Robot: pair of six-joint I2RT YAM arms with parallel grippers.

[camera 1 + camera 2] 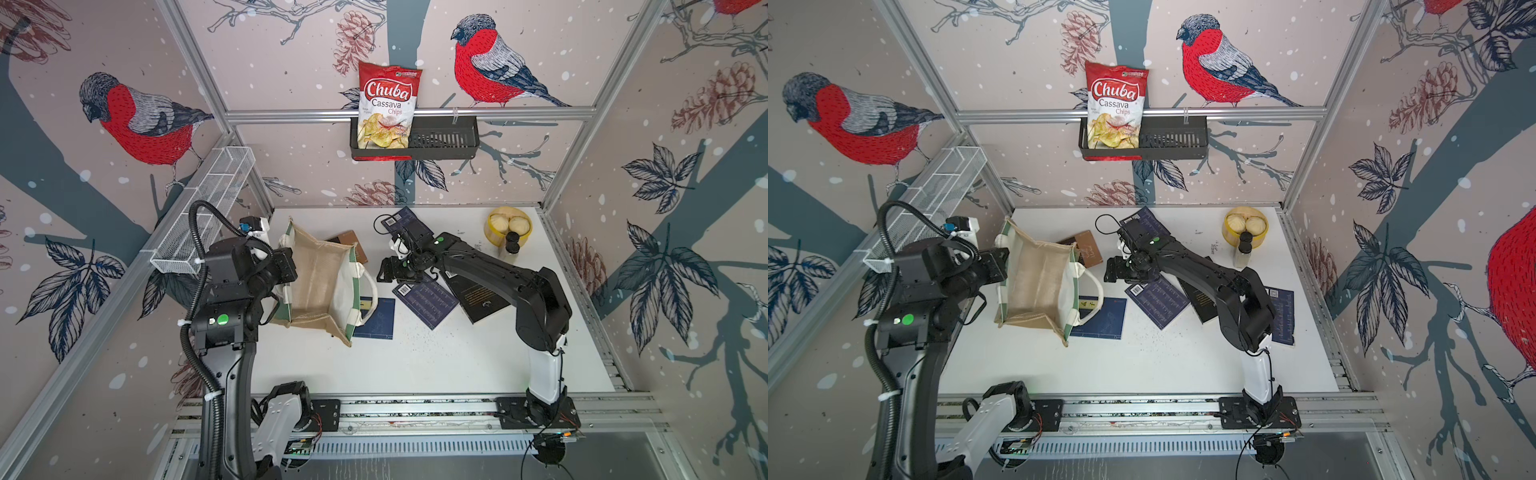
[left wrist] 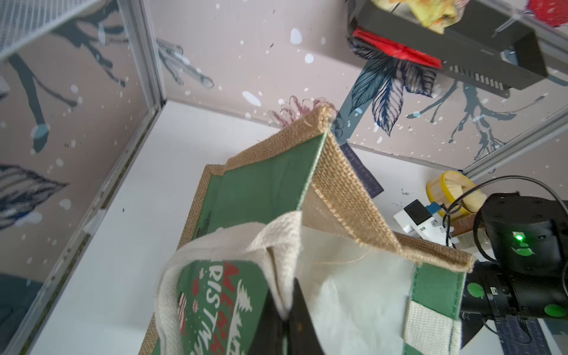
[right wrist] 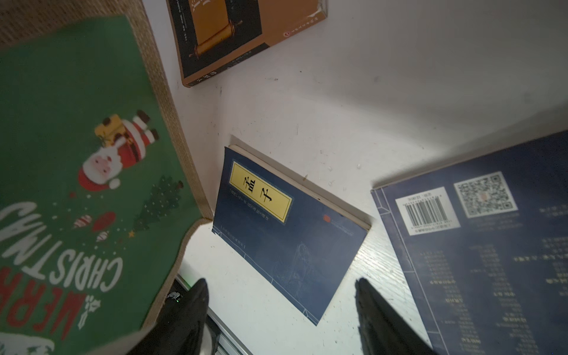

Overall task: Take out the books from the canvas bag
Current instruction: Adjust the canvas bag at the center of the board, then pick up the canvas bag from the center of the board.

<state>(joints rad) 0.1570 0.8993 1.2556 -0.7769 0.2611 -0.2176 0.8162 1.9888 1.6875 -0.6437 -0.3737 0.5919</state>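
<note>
White table (image 1: 415,365) inside an aluminium frame (image 1: 291,116); walls (image 1: 270,54) papered with red-breasted birds. Chips bag (image 1: 388,106) stands in the black basket (image 1: 444,139) on the back rail, wire basket (image 1: 203,208) on the left wall, yellow tub (image 1: 494,240) and bottle (image 1: 512,249) at back right. Canvas bag (image 1: 320,282) sits left of centre, its handle pinched in the left gripper (image 2: 287,319). Right gripper (image 3: 281,287) is spread, empty, beside the bag. Flat on the table: brown book (image 1: 353,245) behind the bag, yellow-labelled book (image 3: 289,227) at its near corner, navy book (image 1: 426,301) and black book (image 1: 478,299) to the right.

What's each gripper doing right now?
Left gripper: closed on the tan burlap canvas bag with green panels, gripping its white handle.
Right gripper: open, holding nothing.
</note>
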